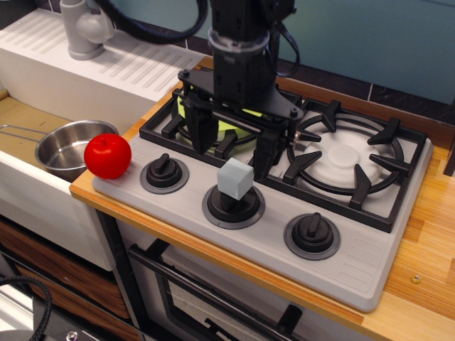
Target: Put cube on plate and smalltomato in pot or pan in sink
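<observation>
The pale grey-blue cube (235, 178) rests on top of the middle stove knob. The lime-green plate (232, 125) lies on the left burner, mostly hidden behind my gripper. My gripper (233, 141) hangs open and empty over the front of the left burner, just behind and above the cube, fingers (200, 126) spread wide. The red smalltomato (107, 155) sits on the stove's front left corner. The steel pot (70, 148) sits in the sink (21, 124) just left of the tomato, its wire handle pointing left.
A black-grated right burner (353, 165) lies to the right. Left knob (164, 171) and right knob (312, 232) flank the cube. A grey tap (84, 27) and ribbed drainboard (121, 67) stand at the back left. Wooden counter (426, 249) runs along the right.
</observation>
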`<control>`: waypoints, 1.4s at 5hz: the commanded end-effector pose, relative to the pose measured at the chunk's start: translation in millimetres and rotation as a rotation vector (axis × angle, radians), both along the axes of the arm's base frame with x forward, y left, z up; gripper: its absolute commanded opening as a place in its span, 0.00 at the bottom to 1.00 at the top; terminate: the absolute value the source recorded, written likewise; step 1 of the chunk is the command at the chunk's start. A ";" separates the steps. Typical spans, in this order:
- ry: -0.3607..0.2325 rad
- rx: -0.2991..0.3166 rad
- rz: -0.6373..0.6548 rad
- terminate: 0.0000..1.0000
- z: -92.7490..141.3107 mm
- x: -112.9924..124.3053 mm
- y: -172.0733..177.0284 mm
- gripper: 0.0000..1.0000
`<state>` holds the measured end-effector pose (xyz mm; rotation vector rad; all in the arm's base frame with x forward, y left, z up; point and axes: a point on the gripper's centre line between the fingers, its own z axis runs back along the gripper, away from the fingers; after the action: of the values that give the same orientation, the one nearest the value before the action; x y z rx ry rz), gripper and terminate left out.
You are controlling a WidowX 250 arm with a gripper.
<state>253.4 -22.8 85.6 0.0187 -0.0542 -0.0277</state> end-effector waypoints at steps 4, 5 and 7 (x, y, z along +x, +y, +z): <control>-0.148 0.011 -0.045 0.00 -28.5 4.5 9.5 1.00; -0.157 0.015 -0.058 0.00 -32.2 5.4 9.2 0.00; -0.164 0.015 -0.064 0.00 -32.2 5.3 11.2 0.00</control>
<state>252.9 -12.6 42.4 0.0335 -0.1706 -0.0935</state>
